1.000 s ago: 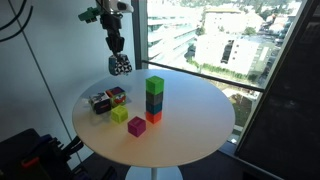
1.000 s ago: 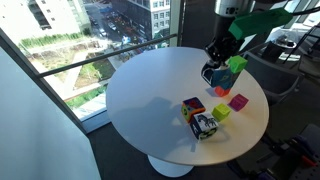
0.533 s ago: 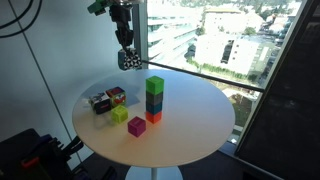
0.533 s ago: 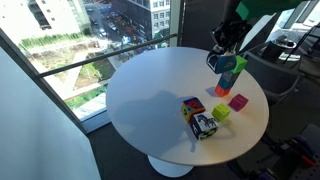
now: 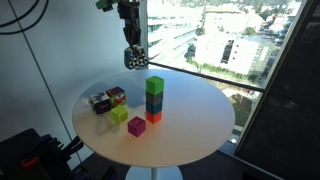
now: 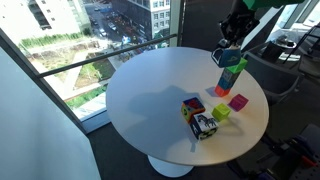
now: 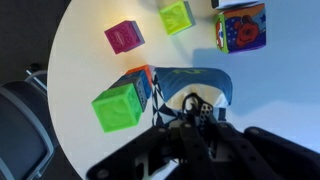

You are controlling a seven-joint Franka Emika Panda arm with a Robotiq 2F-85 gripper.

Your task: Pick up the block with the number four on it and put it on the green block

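Up in the air, the gripper (image 5: 133, 56) has its fingers pinched on the block with the number four (image 5: 135, 60). The speckled cube hangs well above the round white table (image 5: 195, 115), up and to one side of the stack. The number itself is too small to read.

On that stack, the green block (image 5: 155, 85) sits on top with its top face bare. A grey cube is under it, then a dark teal cube, and an orange cube (image 5: 153, 116) is at the base. Just beside the stack lies a magenta cube (image 5: 137, 126), then a yellow-lime cube (image 5: 120, 114). Further off, a multicoloured cube (image 5: 116, 96) sits close against a black-and-white cube (image 5: 100, 102). None of these sits between the carried block and the stack top.

In an exterior view the gripper (image 6: 228, 50) appears almost against the green block (image 6: 234, 65), and the teal layer is hard to separate.

The wrist view looks straight down. The green block (image 7: 120, 106) lies off to the side of the dark gripper (image 7: 190, 108), whose fingers hold the carried cube in view. The orange cube (image 7: 140, 72) peeks out beneath, and the magenta cube (image 7: 124, 37), yellow-lime cube (image 7: 177, 17) and multicoloured cube (image 7: 241, 28) lie beyond.
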